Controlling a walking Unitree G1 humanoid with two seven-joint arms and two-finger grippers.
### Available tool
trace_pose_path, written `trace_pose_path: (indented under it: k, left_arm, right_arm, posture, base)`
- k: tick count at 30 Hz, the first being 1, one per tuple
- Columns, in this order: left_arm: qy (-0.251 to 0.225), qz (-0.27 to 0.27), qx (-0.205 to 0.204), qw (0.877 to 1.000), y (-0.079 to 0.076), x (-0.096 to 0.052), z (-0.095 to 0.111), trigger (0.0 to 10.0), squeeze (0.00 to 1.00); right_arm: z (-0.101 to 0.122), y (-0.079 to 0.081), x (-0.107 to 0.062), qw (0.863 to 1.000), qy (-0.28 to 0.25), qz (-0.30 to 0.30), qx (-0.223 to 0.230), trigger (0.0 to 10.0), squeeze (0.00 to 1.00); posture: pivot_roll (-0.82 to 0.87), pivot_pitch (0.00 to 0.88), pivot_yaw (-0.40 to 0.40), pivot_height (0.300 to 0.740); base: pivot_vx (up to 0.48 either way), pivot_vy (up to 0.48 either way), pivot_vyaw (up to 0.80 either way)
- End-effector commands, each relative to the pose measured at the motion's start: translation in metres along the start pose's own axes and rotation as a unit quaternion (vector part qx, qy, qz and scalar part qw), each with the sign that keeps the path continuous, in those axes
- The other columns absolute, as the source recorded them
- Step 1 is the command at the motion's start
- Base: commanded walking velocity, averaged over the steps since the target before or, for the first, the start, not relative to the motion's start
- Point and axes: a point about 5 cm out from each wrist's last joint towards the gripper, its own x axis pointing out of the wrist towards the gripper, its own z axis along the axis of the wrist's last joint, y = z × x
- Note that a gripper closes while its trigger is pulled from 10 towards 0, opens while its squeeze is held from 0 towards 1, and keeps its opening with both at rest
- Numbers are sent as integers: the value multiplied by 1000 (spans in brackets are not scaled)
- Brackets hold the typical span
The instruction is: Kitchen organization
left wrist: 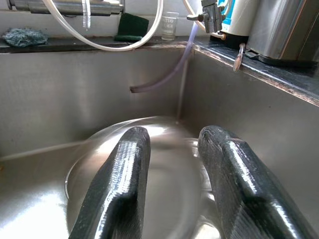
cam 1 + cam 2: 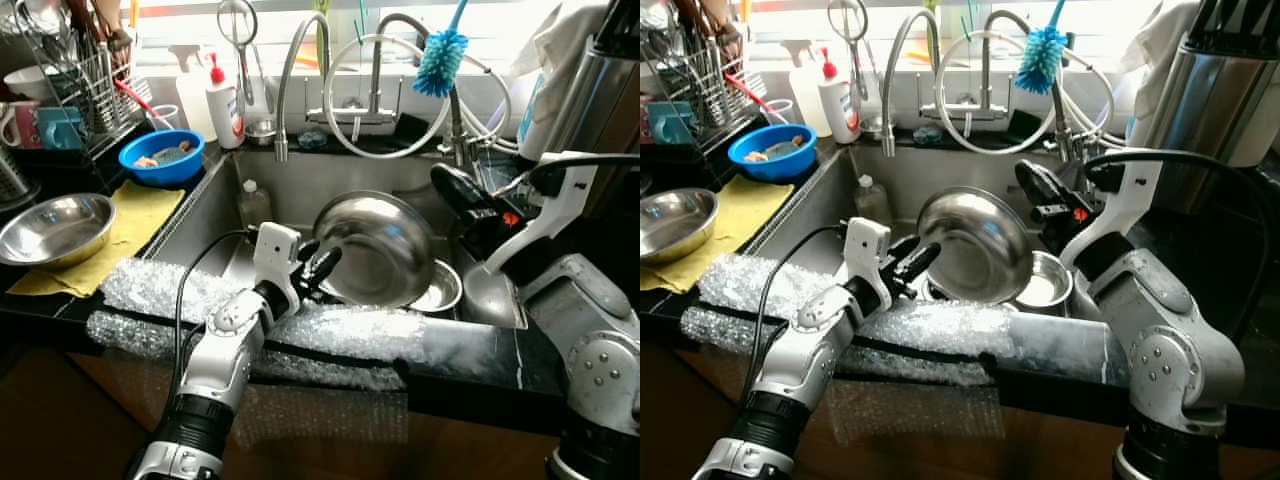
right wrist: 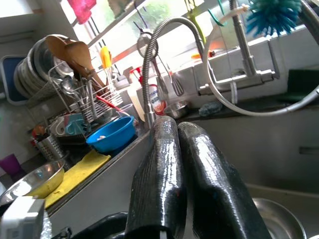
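Left wrist view: left tool (image 1: pixel 169 164) fingers apart | steel bowl (image 1: pixel 149 164) beyond

Left gripper (image 2: pixel 322 262) parted — right gripper (image 2: pixel 452 185) closed

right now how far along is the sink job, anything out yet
Looks early. One steel bowl already sits on the yellow cloth by the sink. In hand: the left gripper is at the rim of the large steel bowl, fingers open. Left: a smaller bowl beneath it; the right gripper hovers shut.
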Motion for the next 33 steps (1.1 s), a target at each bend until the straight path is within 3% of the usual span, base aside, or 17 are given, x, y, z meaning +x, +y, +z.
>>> trace_pose_path:
  k: [1,5,7,12,13,15,16,18,19,22,25,33]
  left_arm:
    - [46,16,-21,999,3,-6,-22,10000,0]
    - [45,17,-21,999,3,-5,-22,10000,0]
    - [45,16,-21,999,3,-6,-21,10000,0]
    - [45,16,-20,999,2,-7,-22,10000,0]
    - [44,15,-20,999,1,-7,-22,10000,0]
    - [44,15,-20,999,1,-7,-22,10000,0]
    - [26,29,-21,999,2,-8,-19,10000,0]
    - [1,51,-12,999,4,-8,-13,10000,0]
    - [-23,75,-7,997,9,-7,-6,10000,0]
    - [-43,95,-10,995,13,-7,0,10000,0]
    - [-83,129,15,988,23,-9,15,10000,0]
    - [-109,160,60,979,30,-12,27,10000,0]
  right_arm:
    - [5,2,3,1000,-9,7,-6,10000,0]
    - [-5,-29,20,999,-6,-38,24,10000,0]
    - [-14,-50,24,995,1,-88,36,10000,0]
    - [-20,-61,23,991,-3,-125,35,10000,0]
    - [-22,-63,22,989,-4,-147,11,10000,0]
    - [-22,-63,22,988,-4,-152,4,10000,0]
    - [-23,-62,21,984,-10,-171,-44,10000,0]
    - [-23,-58,19,979,-26,-183,-86,10000,0]
    - [-23,-49,17,978,-45,-179,-101,10000,0]
    - [-22,-42,15,976,-55,-175,-115,10000,0]
    - [-22,-26,8,971,-75,-166,-155,10000,0]
    - [-26,-16,0,963,-100,-189,-163,10000,0]
  posture:
    - [-193,0,28,740]
    - [-185,0,28,740]
    - [-180,0,29,740]
    - [-174,0,29,740]
    - [-173,0,30,740]
    - [-173,0,30,740]
    - [-181,0,35,740]
    - [-181,0,36,740]
    - [-179,0,37,740]
    - [-183,0,40,740]
    - [-186,0,41,740]
    - [-190,0,47,740]
  base:
    - [0,0,0]
    - [0,0,0]
    - [0,0,0]
    - [0,0,0]
    - [0,0,0]
    - [0,0,0]
    - [0,0,0]
    - [0,0,0]
    - [0,0,0]
    - [0,0,0]
    - [0,0,0]
    - [0,0,0]
